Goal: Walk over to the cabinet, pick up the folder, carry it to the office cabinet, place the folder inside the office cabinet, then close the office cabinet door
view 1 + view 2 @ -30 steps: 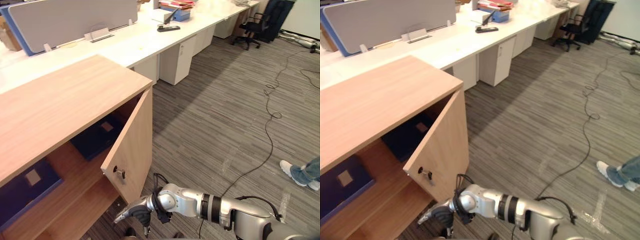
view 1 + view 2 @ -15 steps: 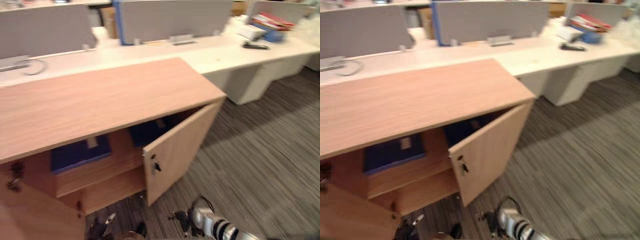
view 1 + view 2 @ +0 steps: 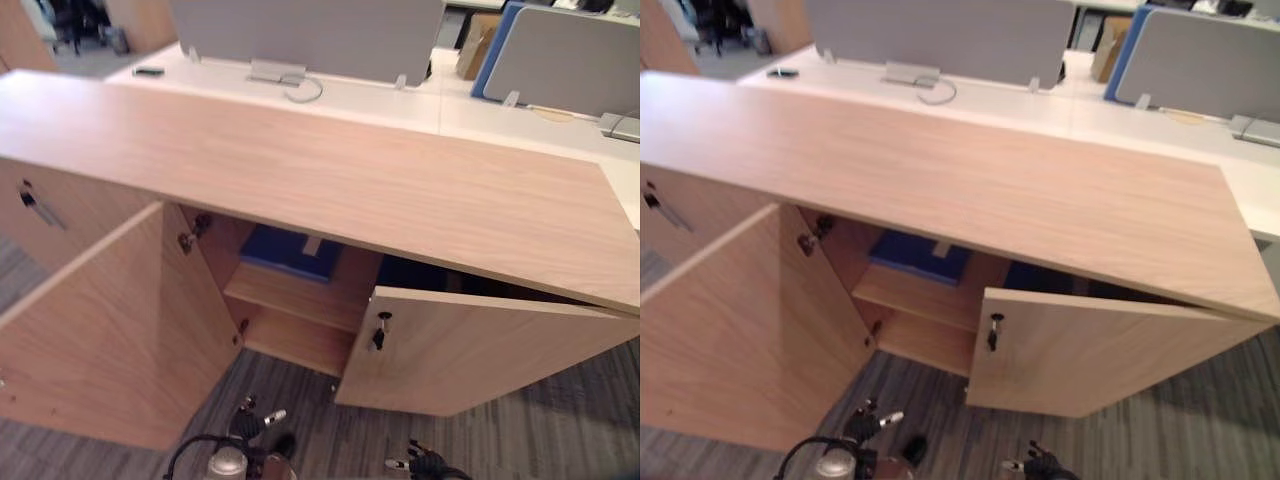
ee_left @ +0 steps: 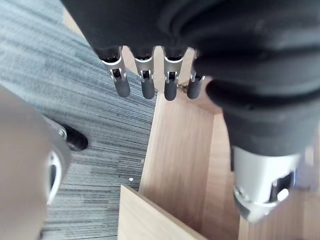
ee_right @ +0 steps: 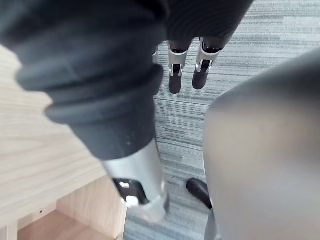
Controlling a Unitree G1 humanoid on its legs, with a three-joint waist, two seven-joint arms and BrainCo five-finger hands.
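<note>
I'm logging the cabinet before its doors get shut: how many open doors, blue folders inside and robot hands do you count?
Open doors: 2, left door, right door
Blue folders: 2, lighter folder, darker folder
Robot hands: 2, left hand, right hand
Total: 6

Grey striped carpet (image 3: 330,440) bears the wooden cabinet (image 3: 330,170), both doors swung open. Its upper shelf (image 3: 300,298) carries a blue folder (image 3: 290,252) lying flat. A second dark blue item (image 3: 410,275) lies beside it, partly hidden by the right door (image 3: 480,350).
</note>
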